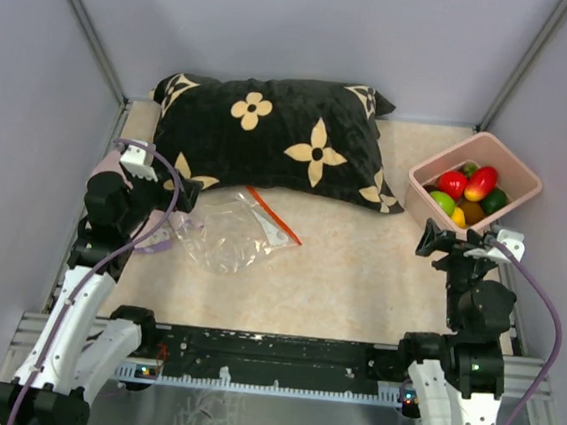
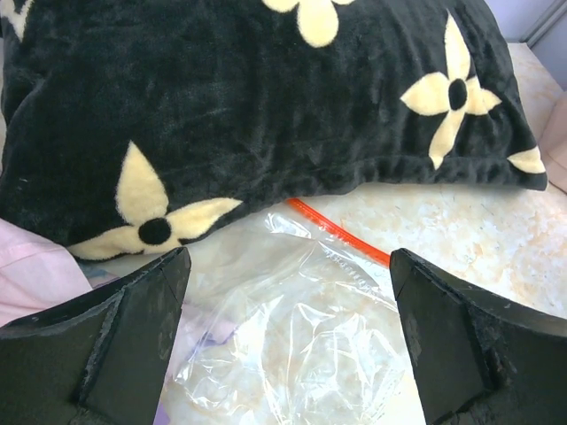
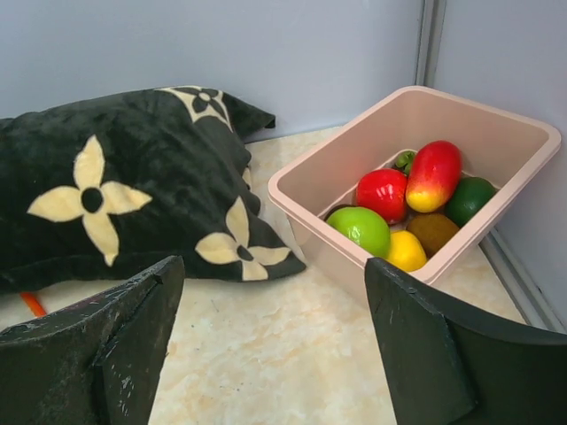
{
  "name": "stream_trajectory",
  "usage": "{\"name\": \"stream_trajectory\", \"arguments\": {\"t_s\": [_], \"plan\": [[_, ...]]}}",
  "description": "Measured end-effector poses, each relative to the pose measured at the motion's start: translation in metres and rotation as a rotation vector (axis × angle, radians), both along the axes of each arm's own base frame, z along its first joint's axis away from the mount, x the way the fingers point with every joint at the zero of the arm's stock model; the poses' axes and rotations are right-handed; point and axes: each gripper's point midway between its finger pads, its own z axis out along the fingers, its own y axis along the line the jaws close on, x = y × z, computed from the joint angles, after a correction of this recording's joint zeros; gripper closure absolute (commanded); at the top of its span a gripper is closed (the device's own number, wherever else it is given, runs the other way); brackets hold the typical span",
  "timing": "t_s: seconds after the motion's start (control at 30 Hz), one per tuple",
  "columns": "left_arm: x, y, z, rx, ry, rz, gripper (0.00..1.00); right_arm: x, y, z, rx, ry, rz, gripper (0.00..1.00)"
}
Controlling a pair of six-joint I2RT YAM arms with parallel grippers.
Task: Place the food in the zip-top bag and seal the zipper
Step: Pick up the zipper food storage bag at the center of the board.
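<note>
1. The left pincer is spread wide with nothing gripped, well above the cream speckled bench.
2. In the top view the clear crinkly plastic zip-top bag lies crumpled on the bench at 4 o'clock of that pincer, well below the fingertips. In the left wrist view it is seen between and beyond them, not in contact.
3. The thin red-orange zipper strip runs along the bag's 2 o'clock edge, its far end meeting the pillow's near hem.
4. A black plush pillow with cream flower shapes is laid at 12 o'clock of the bag. Whether it overlaps the bag's corner cannot be told.
5. The right pincer is likewise held wide and empty above bare bench.
6. The small glossy toy fruits and vegetables, red, green, yellow, dark green and brown, are heaped in a pink rectangular plastic bin at 1 o'clock of the right pincer, near it but apart.
7. The bin is set at the pillow's 3 o'clock, well apart from the bag.
</note>
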Motion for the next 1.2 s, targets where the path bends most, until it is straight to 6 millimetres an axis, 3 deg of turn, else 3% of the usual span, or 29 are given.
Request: {"name": "stream_trajectory", "arguments": {"t_s": [0.3,0.57,0.73,0.93,1.03,1.2], "plan": [[-0.003,-0.010,-0.007,-0.044,0.045,-0.043,0.00,0.004,0.009,-0.003,0.022,0.015,0.045,0.16],[-0.005,-0.024,-0.026,-0.139,0.154,-0.084,0.03,0.024,0.036,-0.028,0.070,0.144,0.181,0.16],[-0.011,-0.034,-0.059,-0.224,0.273,-0.075,0.05,0.032,0.057,-0.039,0.098,0.202,0.293,0.16],[-0.022,-0.072,-0.112,-0.261,0.462,-0.097,0.05,0.054,0.091,-0.058,0.157,0.301,0.471,0.16],[-0.025,-0.082,-0.128,-0.258,0.491,-0.083,0.05,0.065,0.110,-0.074,0.212,0.339,0.569,0.16],[-0.020,-0.080,-0.147,-0.259,0.507,-0.019,0.04,0.065,0.154,-0.122,0.268,0.441,0.715,0.17]]}}
